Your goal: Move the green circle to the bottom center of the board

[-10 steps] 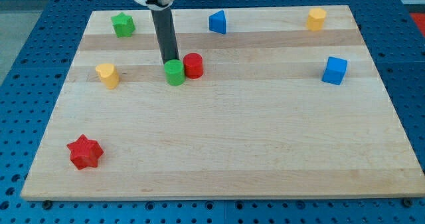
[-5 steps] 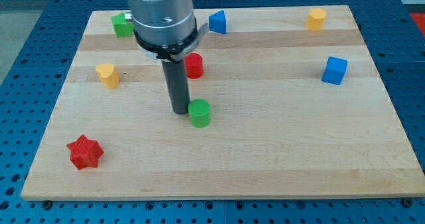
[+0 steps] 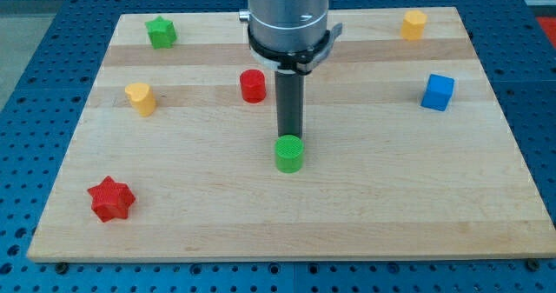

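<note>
The green circle is a short green cylinder standing near the middle of the wooden board. My tip is right behind it, on the side toward the view's top, touching or nearly touching it. The rod rises to the arm's grey end at the view's top centre, which hides the blue block seen there before.
A red cylinder stands up and left of my tip. A yellow block and a green star are at the left, a red star at the bottom left. A blue cube and a yellow block are at the right.
My tip has pushed the green circle away from the red cylinder, down and to the right toward the board's middle. The arm moved right and now covers the blue block at the top.
</note>
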